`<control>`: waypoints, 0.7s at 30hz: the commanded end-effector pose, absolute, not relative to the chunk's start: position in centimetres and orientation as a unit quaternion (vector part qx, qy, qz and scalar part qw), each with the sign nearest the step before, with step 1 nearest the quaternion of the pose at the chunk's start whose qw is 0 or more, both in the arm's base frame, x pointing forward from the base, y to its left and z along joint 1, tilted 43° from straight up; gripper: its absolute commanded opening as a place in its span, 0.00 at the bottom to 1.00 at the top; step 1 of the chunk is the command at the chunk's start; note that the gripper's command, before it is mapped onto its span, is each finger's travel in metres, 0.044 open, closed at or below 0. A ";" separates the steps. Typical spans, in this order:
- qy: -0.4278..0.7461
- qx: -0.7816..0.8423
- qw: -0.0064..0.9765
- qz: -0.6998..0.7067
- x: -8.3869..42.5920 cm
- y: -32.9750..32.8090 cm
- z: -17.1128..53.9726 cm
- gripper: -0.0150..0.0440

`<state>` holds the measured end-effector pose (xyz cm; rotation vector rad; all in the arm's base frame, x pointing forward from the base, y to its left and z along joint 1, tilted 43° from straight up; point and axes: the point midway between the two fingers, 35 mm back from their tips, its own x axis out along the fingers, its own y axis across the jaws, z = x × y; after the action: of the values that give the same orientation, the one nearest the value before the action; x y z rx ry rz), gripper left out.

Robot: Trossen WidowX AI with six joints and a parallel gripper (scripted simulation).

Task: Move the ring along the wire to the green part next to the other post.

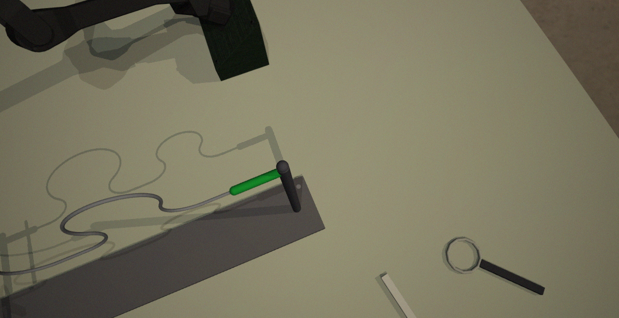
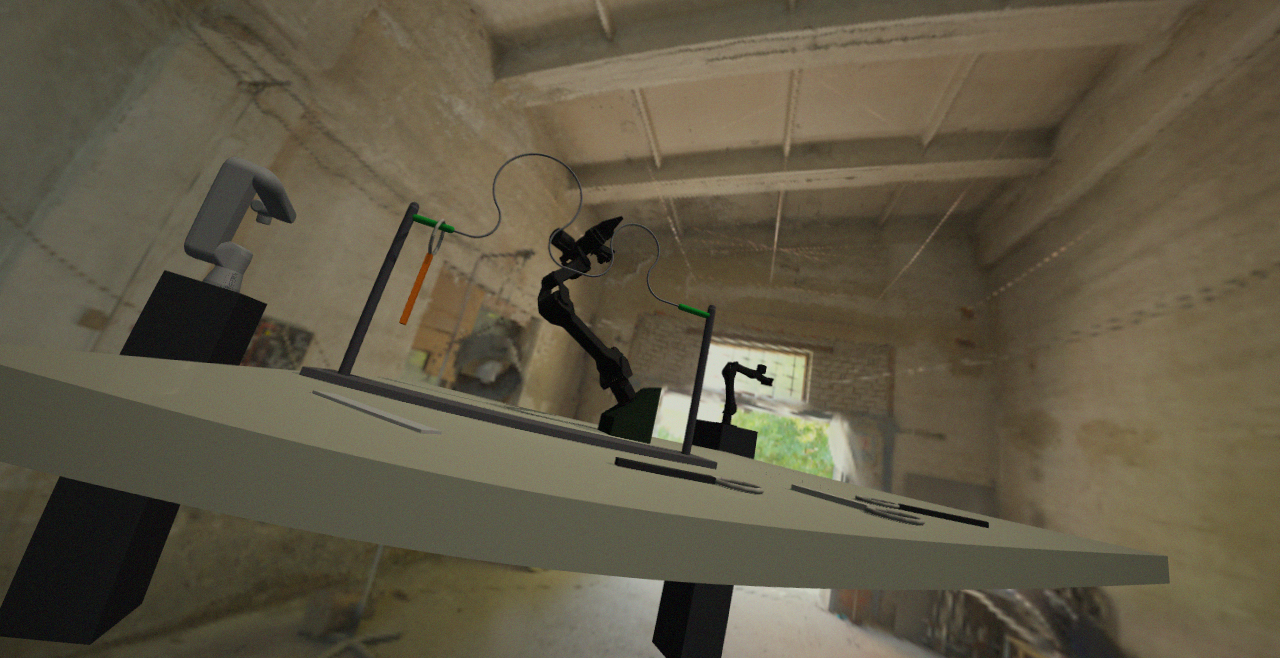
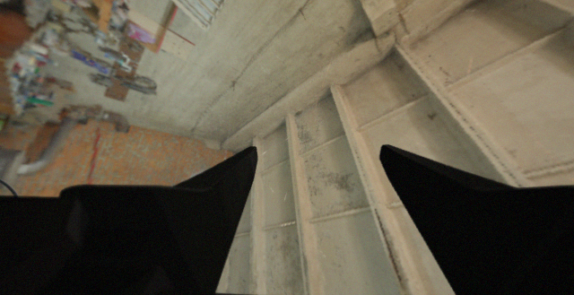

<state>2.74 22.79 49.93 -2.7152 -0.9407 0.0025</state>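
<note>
The ring point(image 2: 432, 239) with its orange handle point(image 2: 416, 289) hangs on the green part point(image 2: 420, 220) next to the left post point(image 2: 380, 287) in the exterior view, handle down and slightly tilted. The thin grey wire point(image 2: 580, 193) point(image 1: 129, 195) winds in loops to the other green part point(image 2: 693, 310) point(image 1: 255, 181) beside the other post point(image 2: 699, 376) point(image 1: 289, 189). The ring is outside the top view. My gripper point(image 3: 317, 151) is open and empty, pointing up toward the ceiling. In the exterior view the arm's upper end appears behind the wire loops, well apart from the handle.
The dark base bar point(image 1: 207, 247) point(image 2: 501, 419) carries both posts. Flat on the table lie a black-handled hoop point(image 1: 510, 276), a pale stick point(image 1: 398, 296) and other hoop tools. The exterior view shows a grey arm point(image 2: 213, 215) at left and a small black arm point(image 2: 730, 390) behind.
</note>
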 end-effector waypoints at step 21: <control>-0.216 -0.964 -0.044 -0.148 9.8 23.6 52.0 0.53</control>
<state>8.25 23.48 51.67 -3.0279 -0.7695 -0.3934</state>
